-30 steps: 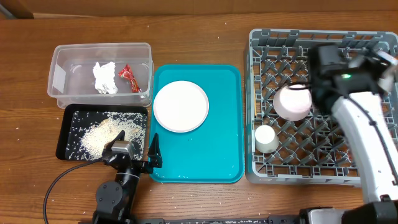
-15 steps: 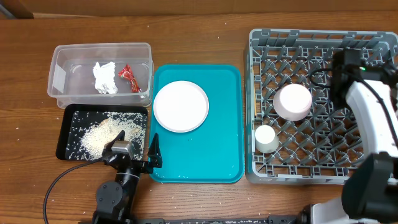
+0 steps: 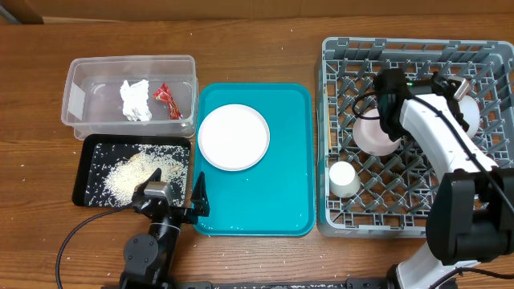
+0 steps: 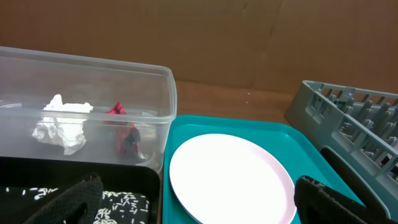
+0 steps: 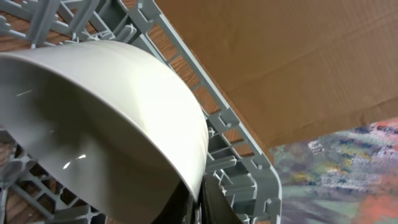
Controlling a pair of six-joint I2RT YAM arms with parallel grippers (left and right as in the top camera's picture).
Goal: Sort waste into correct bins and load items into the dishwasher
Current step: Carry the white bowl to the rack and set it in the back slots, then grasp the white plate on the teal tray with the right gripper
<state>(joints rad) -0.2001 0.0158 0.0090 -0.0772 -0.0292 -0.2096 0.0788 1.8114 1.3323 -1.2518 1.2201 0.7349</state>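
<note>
Pinching white bowl (image 5: 112,124) rim, right tool (image 5: 198,206) beside rack (image 5: 244,169) edge, left tool (image 4: 199,190) spread, empty

- A robotics test bench is suggested.
- A brown wooden table (image 3: 241,32) is backed by plain brown cardboard sheets (image 4: 249,43).
- A large square grey plastic dish rack (image 3: 401,48) is set at the right.

Pink bowl (image 3: 369,139), white cup (image 3: 343,178) in rack (image 3: 401,45)

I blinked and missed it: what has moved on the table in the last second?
The right arm swung left across the pink bowl; the right gripper now sits at the rim of a white bowl. The plate, cup and left gripper stayed put.
</note>
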